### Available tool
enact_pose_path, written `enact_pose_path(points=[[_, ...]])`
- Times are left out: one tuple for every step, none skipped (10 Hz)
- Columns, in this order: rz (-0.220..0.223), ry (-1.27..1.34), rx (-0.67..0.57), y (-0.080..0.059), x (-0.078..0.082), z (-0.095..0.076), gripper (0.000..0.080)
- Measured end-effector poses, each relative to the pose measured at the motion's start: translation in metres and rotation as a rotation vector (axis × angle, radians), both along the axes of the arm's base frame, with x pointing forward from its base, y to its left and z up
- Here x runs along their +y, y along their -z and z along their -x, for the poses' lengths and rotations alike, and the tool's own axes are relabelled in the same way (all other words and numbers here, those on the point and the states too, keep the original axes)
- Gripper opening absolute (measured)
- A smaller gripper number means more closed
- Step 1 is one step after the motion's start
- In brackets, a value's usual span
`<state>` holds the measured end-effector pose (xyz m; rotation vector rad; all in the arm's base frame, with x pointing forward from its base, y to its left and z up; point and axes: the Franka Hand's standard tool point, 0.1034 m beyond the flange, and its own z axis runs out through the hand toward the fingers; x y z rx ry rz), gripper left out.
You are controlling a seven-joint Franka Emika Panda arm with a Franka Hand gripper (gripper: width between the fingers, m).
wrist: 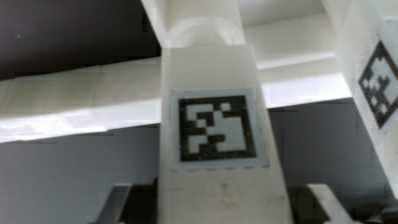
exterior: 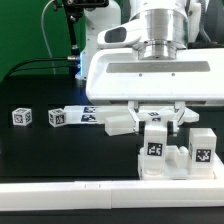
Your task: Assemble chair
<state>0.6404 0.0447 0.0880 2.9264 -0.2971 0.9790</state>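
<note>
Fingers (wrist: 327, 205) point down at a slant beneath the arm (exterior: 160, 35), partly open around the chair's upright tagged post (wrist: 217, 130).

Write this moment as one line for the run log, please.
gripper: partly open | around: tagged chair part, a gap on either side | held: nothing | chair: unfinished, loose white piece lies apart

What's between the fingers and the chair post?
Nothing. In the wrist view the tagged post stands between the fingers, with a gap on either side.
</note>
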Motion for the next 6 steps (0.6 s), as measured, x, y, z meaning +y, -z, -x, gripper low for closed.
enact_pose_path(points=[[0.001, -0.003, 0.011, 0.001, 0.000, 0.001, 0.0358], [-0.007, -0.001, 0.049, 0.001, -0.002, 0.000, 0.0493], [-0.026, 0.011, 0.080, -0.006, -0.007, -0.005, 0.0615], [-0.062, 0.019, 0.183, -0.006, -0.006, -0.007, 0.0639], [-0.086, 0.024, 0.264, -0.007, -0.006, -0.010, 0.0639], [-0.115, 0.032, 0.374, -0.007, -0.006, -0.011, 0.0648]])
